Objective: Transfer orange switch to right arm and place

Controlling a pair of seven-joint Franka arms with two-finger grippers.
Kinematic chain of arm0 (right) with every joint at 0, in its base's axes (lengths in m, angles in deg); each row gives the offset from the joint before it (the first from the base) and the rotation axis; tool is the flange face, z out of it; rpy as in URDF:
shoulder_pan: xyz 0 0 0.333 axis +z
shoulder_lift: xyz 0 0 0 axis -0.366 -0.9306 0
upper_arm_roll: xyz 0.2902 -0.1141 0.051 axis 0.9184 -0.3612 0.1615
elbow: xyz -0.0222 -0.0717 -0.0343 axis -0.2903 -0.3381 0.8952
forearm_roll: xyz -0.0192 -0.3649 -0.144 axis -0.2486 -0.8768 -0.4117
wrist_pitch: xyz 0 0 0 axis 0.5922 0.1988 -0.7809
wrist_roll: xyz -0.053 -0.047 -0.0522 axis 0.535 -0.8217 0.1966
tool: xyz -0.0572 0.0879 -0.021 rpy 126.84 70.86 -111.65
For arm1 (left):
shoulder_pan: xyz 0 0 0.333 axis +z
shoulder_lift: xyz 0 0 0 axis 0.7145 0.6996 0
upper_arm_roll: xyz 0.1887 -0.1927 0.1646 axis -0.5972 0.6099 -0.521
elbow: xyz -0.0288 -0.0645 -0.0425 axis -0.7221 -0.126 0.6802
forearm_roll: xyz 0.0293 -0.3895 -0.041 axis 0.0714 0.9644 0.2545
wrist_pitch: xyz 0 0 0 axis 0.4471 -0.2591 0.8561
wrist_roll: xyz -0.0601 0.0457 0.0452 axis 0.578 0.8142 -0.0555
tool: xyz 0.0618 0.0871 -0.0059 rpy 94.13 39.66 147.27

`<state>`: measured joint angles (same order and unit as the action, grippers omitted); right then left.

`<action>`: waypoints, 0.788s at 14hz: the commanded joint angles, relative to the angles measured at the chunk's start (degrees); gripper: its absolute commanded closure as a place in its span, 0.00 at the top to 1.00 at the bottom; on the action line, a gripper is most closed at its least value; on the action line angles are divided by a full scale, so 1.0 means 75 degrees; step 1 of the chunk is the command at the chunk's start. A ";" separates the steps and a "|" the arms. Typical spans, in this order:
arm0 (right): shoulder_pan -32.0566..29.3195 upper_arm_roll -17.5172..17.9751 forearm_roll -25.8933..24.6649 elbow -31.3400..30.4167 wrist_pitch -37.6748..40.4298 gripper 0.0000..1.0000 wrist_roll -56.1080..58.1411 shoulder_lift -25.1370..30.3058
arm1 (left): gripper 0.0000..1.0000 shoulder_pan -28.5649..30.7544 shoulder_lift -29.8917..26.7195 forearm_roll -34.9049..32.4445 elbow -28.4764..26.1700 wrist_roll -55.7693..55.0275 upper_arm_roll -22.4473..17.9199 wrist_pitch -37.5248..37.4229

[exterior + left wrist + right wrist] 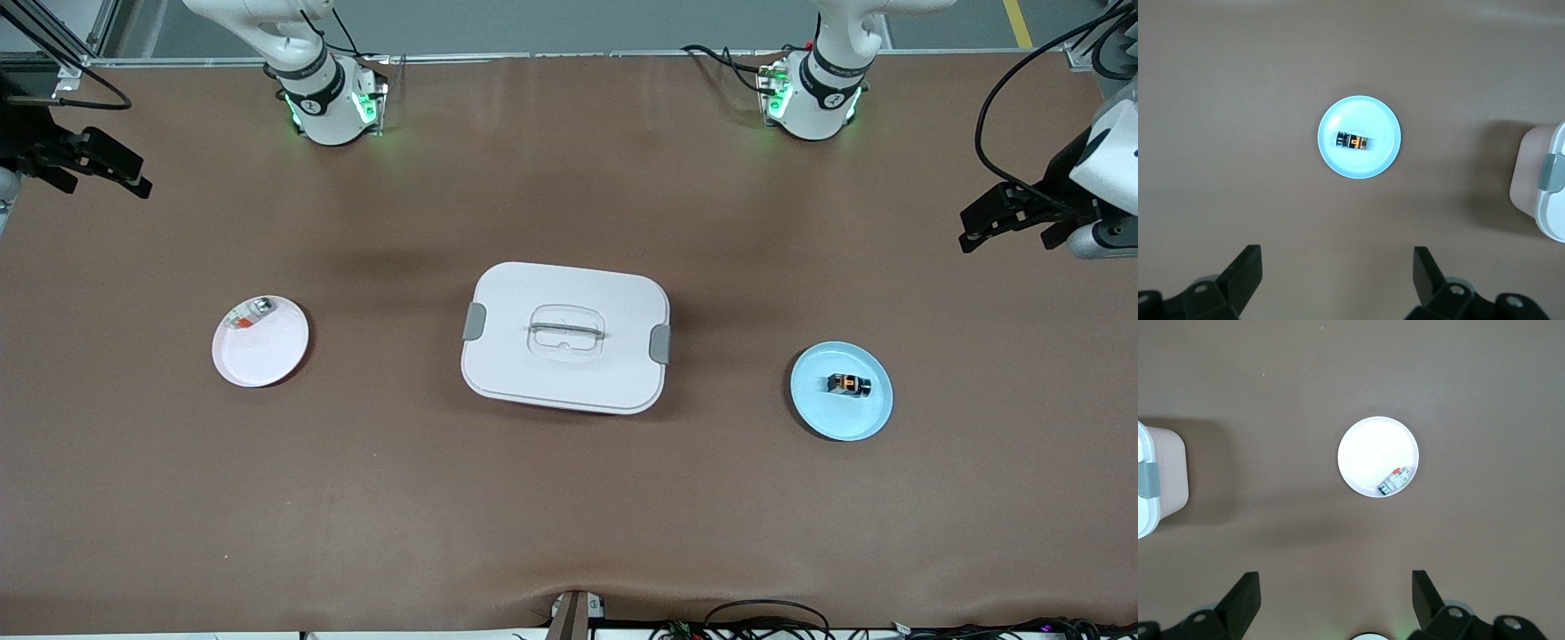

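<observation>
— Where is the orange switch (848, 384)?
— On the blue plate (867, 422), lower right of the front view, beside the white lidded box (565, 336).
— The grippers?
— Left gripper (1337, 280) and right gripper (1335, 601) hang high over the tabletop (569, 516), fingers spread wide, empty.

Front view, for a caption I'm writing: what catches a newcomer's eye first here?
The big white lidded box at the table's middle stands out first. Toward the left arm's end, the orange switch lies on a light blue plate; toward the right arm's end is a white plate. Both tools, left and right, hang open, high up.
</observation>
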<state>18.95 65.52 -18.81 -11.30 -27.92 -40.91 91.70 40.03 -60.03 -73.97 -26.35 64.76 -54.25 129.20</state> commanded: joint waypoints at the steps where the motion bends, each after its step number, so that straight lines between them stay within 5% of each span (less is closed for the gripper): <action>1: -0.0156 0.0086 0.0136 -0.0056 0.0017 1.00 0.0099 0.0116 | 1.00 0.0029 0.0073 0.0139 0.0192 0.0148 -0.0033 -0.0153; 11: -0.0168 0.0075 0.0136 -0.0056 0.0017 1.00 0.0111 0.0104 | 1.00 0.0041 0.0073 0.0337 0.0215 0.0078 -0.0080 -0.0165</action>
<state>18.95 65.51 -18.80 -11.30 -27.92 -40.91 91.70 40.18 -60.03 -73.07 -26.30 64.76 -54.37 129.20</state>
